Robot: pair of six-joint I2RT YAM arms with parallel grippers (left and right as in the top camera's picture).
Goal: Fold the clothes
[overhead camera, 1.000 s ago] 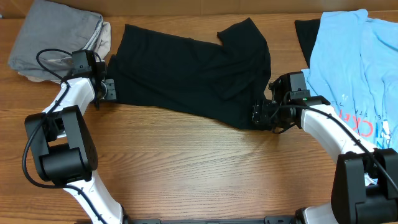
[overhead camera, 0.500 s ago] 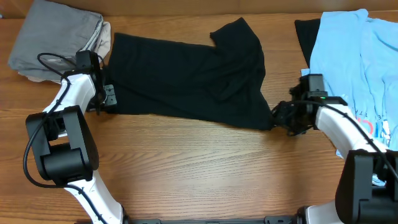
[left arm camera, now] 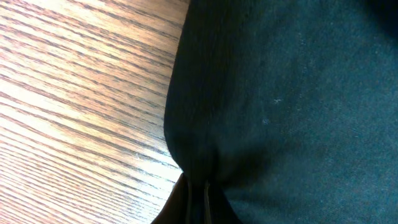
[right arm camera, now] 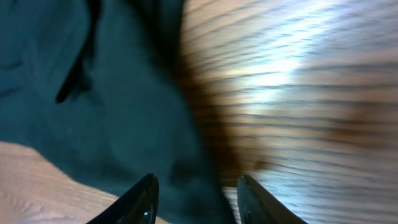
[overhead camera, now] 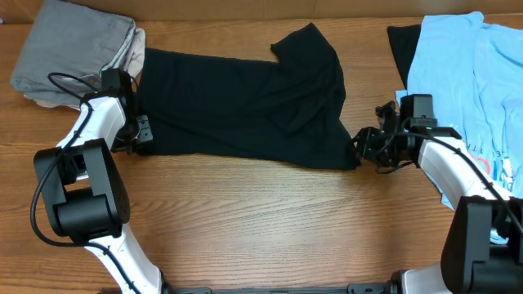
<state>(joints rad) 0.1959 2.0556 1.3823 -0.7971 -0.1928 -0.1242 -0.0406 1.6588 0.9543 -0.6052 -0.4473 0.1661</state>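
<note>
The clothes' black T-shirt [overhead camera: 245, 98] lies spread across the back of the table, one sleeve [overhead camera: 306, 45] pointing away. My left gripper [overhead camera: 140, 131] is shut on its left edge; the left wrist view shows black cloth [left arm camera: 280, 93] bunched into the closed fingertips [left arm camera: 199, 190]. My right gripper [overhead camera: 364, 149] sits at the shirt's lower right corner. Its fingers [right arm camera: 148, 186] stand apart in the right wrist view, with the cloth's edge [right arm camera: 124, 112] lying between them over the wood. A light blue red-printed tee [overhead camera: 466, 73] lies at the right.
Folded grey [overhead camera: 73, 49] and beige [overhead camera: 137, 49] garments sit at the back left, right beside my left arm. A dark cloth [overhead camera: 400, 49] shows under the blue tee. Bare wooden table [overhead camera: 261, 220] fills the front.
The left gripper closed on the shirt's edge. The right arm moved right, leaving the shirt's lower corner about where it was, and the cloth now lies flatter and wider. The right wrist view is blurred.
</note>
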